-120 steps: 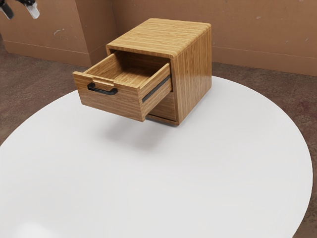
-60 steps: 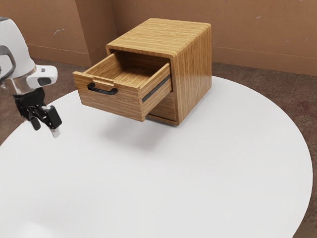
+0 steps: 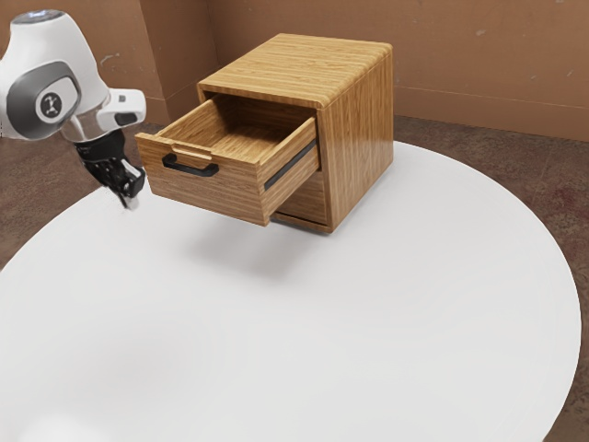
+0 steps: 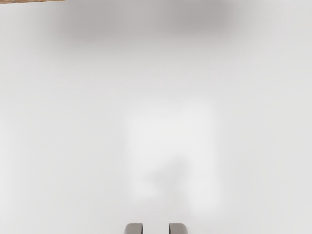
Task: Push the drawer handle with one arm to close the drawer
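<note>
In the exterior view my gripper [image 3: 127,199], pointing down, hangs just off the front of the pulled-out drawer [image 3: 207,191], toward the exterior view's left and lower than the handle. A gap separates it from the drawer front. The black handle [image 3: 190,167] is fixed across the upper part of that front, and nothing touches it. The wooden cabinet [image 3: 361,138] holds the drawer, which sticks far out and has a bare interior. In the wrist view the gripper [image 4: 156,228] is open, its two fingertips apart with nothing between them.
The round white table [image 3: 368,313] carries the cabinet near its far edge, and the drawer overhangs its surface. Below the drawer front is a closed lower front [image 3: 302,195]. A brown wall [image 3: 488,64] stands behind. A strip of wood [image 4: 29,1] edges into the wrist view.
The arm has come in from the exterior view's left, and my hand has moved closer to the drawer front, turning slightly as it came. Drawer and cabinet have stayed put.
</note>
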Tool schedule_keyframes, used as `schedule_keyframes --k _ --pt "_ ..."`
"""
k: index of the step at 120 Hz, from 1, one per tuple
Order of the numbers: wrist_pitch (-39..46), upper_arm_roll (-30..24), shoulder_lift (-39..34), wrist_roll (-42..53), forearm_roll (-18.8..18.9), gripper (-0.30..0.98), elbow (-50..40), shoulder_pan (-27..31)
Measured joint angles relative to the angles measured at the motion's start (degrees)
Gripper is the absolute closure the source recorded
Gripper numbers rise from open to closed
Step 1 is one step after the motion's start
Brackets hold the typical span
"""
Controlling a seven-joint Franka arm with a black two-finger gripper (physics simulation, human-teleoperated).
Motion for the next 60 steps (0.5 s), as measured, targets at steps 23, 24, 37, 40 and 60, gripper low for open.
schedule_keyframes --k 23,24,37,40,60 --pt "0.9 0.6 5.4 0.9 -0.1 0.76 5.2 0.0" --pt "0.9 0.6 5.7 0.9 -0.1 0.76 5.4 0.0" --pt "1.1 1.1 8.7 1.3 -0.3 0.77 7.8 0.1" --pt "1.1 1.2 9.3 1.4 -0.3 0.77 8.5 0.2" --pt "1.2 1.2 14.2 1.9 -0.9 0.78 13.5 0.3"
